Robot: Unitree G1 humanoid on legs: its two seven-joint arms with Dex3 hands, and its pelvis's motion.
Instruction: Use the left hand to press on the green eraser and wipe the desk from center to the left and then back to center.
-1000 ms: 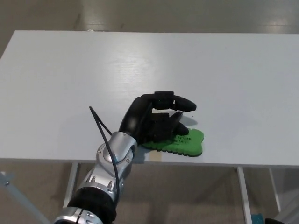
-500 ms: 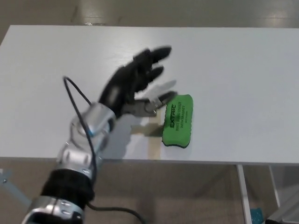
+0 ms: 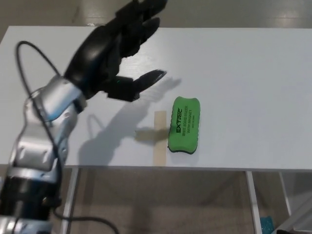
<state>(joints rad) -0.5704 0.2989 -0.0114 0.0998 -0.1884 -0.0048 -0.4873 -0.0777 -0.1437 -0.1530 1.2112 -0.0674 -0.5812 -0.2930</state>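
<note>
The green eraser (image 3: pixel 184 125) lies flat on the white desk (image 3: pixel 243 73) near its front edge, label side up, with black lettering on it. My left hand (image 3: pixel 114 53) is raised well above the desk, up and to the left of the eraser, and touches nothing. It is open, with fingers spread toward the upper right and the thumb (image 3: pixel 146 80) pointing at the eraser's side. Its shadow falls on the desk left of the eraser. My right hand does not show.
A strip of tan tape (image 3: pixel 160 138) is stuck to the desk just left of the eraser, running to the front edge. Below the edge I see desk legs (image 3: pixel 251 200) and floor.
My left hand came off the eraser and rose up and to the left, fingers spreading. The eraser, earlier slanted and partly under the hand, now lies uncovered and upright. The camera view shifted only very slightly.
</note>
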